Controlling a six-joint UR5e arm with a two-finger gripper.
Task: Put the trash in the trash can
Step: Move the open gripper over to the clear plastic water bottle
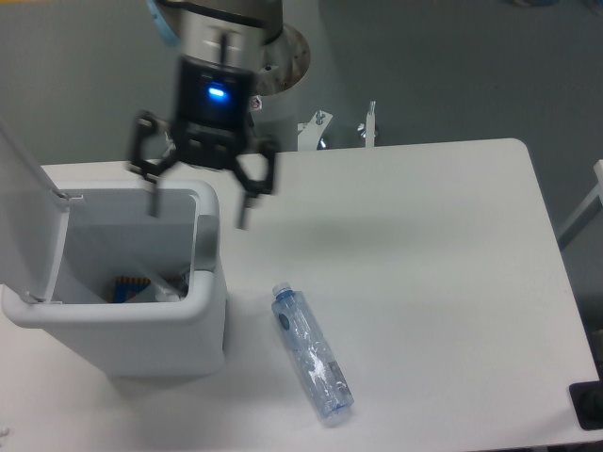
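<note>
Bin mouth open, lid raised at far left. End effector spread over the bin's right wall. Bottle lies alone on counter, bare surface all round.

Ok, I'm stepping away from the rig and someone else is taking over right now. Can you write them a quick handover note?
End effector: open, empty, over the right rim of the bin.
Bin: lid up, at the table's left; some items show at its bottom, but the wrapper can't be made out among them.
Bottle: lying on the table right of the bin, untouched.
Left: pick up the bottle and drop it in the bin.
</note>
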